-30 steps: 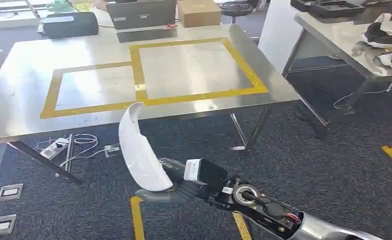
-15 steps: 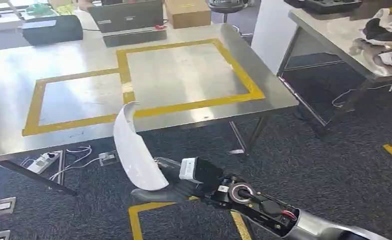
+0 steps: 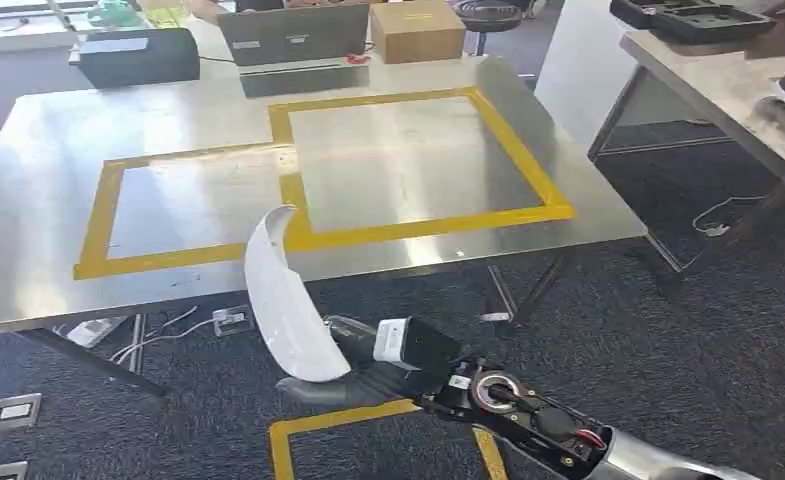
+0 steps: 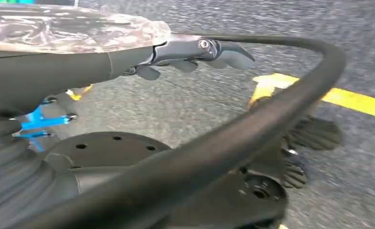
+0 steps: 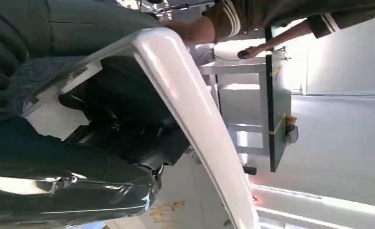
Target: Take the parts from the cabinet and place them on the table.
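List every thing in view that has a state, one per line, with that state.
white curved part: held upright in the right hand, short of the table.
right hand: grips the part's lower end.
left hand: holds nothing, fingers loosely extended over the carpet.
steel table: taped yellow squares bare.
laptop: open at the table's far edge.
cardboard box: closed.

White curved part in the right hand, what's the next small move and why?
Probably carry it forward and up over the table edge. The right hand grips the white curved part by its lower end, short of the steel table, over carpet; the yellow-taped squares lie beyond.
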Controlling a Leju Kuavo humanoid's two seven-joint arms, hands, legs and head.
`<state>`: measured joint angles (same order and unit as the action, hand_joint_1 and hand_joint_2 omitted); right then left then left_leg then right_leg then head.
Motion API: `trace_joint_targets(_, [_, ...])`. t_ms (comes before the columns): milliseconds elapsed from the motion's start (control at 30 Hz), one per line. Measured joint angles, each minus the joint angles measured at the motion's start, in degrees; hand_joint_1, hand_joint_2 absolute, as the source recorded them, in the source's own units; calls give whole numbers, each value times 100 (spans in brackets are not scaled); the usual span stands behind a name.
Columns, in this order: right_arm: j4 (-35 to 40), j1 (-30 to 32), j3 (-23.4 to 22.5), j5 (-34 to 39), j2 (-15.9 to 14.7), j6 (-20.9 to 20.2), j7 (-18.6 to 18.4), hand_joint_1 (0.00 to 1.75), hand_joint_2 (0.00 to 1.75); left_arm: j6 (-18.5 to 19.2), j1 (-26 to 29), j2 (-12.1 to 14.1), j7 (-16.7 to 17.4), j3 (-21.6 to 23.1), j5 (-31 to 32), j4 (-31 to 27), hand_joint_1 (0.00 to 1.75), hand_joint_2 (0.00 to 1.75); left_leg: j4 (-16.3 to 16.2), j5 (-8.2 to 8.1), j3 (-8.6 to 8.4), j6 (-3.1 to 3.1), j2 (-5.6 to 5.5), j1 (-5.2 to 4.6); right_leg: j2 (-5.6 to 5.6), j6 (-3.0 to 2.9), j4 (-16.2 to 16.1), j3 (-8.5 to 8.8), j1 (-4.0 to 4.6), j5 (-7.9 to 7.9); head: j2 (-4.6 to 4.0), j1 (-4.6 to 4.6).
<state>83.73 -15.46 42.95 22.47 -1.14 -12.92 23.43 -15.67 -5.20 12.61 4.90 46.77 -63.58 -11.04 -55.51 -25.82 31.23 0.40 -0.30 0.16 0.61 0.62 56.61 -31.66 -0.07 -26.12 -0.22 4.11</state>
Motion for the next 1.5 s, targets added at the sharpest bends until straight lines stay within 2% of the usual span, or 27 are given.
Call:
trace_joint_targets(33, [4,-10,2,0,0,20,-7,171,175,-2,-6,0,-7,0,2,0,0,175,9,-2,15,-21,-8,5,-10,-14,-56,74,-8,-15,0,6])
trace_joint_targets(67, [7,-8,4,13,0,31,-7,171,175,-9,-11,22,-7,0,0,0,0,175,-16,-11,32,15,-4,-33,3,50,-102,67,-46,24,0,-33])
trace_joint_targets(100, [7,-14,11,28,0,35,-11,171,175,-18,-11,15,0,2,-9,0,0,175,16,2,25,30,2,-14,13,47,-101,63,-34,26,0,-48])
trace_joint_targets(300, [7,-26,39,79,0,37,4,171,175,-46,-13,22,33,4,-72,0,0,175,111,14,-21,7,5,-18,18,-13,-103,59,-33,-11,0,-96])
trace_joint_targets(433, [7,-27,44,79,0,37,4,171,175,-46,-13,29,33,2,-79,0,0,175,142,19,-35,-46,4,-18,18,-20,-103,59,-33,-14,0,-107])
trace_joint_targets(533, [7,-32,55,98,-2,35,13,171,175,-59,-13,26,33,4,-88,0,0,175,147,19,-35,-50,5,-18,18,-36,-103,60,-33,-21,0,-109])
trace_joint_targets(967, [4,-124,125,184,-2,46,74,171,175,-55,-13,29,-11,4,-103,0,0,175,146,21,-35,-55,4,-32,16,-36,-110,68,-46,-20,0,-107])
trace_joint_targets(1000, [0,-135,129,184,-2,44,77,171,175,-55,-14,41,-13,4,-103,0,0,175,102,-6,-24,-26,4,-51,16,-4,-154,81,-86,2,0,-107])
trace_joint_targets(1033, [-4,-151,136,186,-2,46,79,171,175,-57,-11,48,-13,4,-103,0,0,175,119,4,-26,27,-6,-59,12,18,-158,83,-88,9,0,-116])
trace_joint_targets(1067, [-11,-153,142,190,-2,48,74,171,175,-61,-15,53,-15,4,-105,0,0,175,214,11,-35,78,5,-71,4,59,-72,110,-68,111,0,-129])
trace_joint_targets(1100, [-11,-165,146,190,-2,61,74,171,175,-63,-18,53,-13,4,-107,0,0,175,314,-23,-122,160,1,-15,9,102,-64,136,-56,140,0,-118])
trace_joint_targets(1133, [-15,-167,151,190,-2,66,72,171,175,-63,-11,44,-13,4,-111,0,0,175,419,16,-245,161,22,24,-4,115,-1,60,-57,46,0,-110])
trace_joint_targets(1167, [-15,-192,151,197,-2,74,81,171,175,-63,-15,46,-13,4,-123,0,0,175,451,25,-310,179,17,45,-2,142,201,-22,-41,-98,0,-96])
trace_joint_targets(1233, [-17,-191,164,199,-2,74,79,171,175,-63,-12,48,-13,4,-142,0,0,175,456,35,-340,150,20,59,-6,159,1018,-435,-87,-495,0,-44])
trace_joint_targets(1267, [-22,-173,168,197,-4,74,74,171,175,-63,-10,46,-13,4,-149,0,0,175,453,21,-348,128,19,72,-6,209,1364,-626,-118,-611,0,-55])
trace_joint_targets(1300, [-31,-166,171,199,-11,72,74,171,175,-63,-2,46,-13,4,-151,0,0,175,442,0,-366,85,14,100,-10,232,1517,-739,-152,-613,0,-59])
trace_joint_targets(1333, [-41,-165,184,197,-11,72,74,171,175,-61,11,44,-13,4,-153,0,0,175,436,-30,-401,38,10,140,-17,271,1378,-707,-189,-472,0,-50])
trace_joint_targets(1367, [-42,-166,192,197,-11,72,74,171,175,-59,19,37,-13,4,-153,0,0,175,421,-74,-447,-25,7,192,-28,339,987,-548,-236,-200,0,-59])
trace_joint_targets(1400, [-42,-170,192,197,-11,72,74,171,175,-52,19,31,-13,4,-155,0,0,175,392,-130,-505,-99,-3,252,-39,400,453,-299,-292,136,0,-59])
trace_joint_targets(1433, [-42,-168,195,197,-11,72,72,171,175,-52,20,33,-13,4,-158,2,0,175,348,-198,-538,-188,-3,277,-30,486,9,-124,-341,308,0,-39])
trace_joint_targets(1467, [-63,-172,201,195,-13,72,70,171,175,-55,11,119,-13,4,-164,15,0,175,342,-213,-518,-247,-21,244,43,549,42,-172,-271,165,0,9])
trace_joint_targets(1500, [-65,-196,201,190,-15,72,72,171,175,-50,-8,72,-13,7,-166,7,0,175,261,-227,-419,-295,-17,245,27,364,-74,-145,-261,-54,0,52])
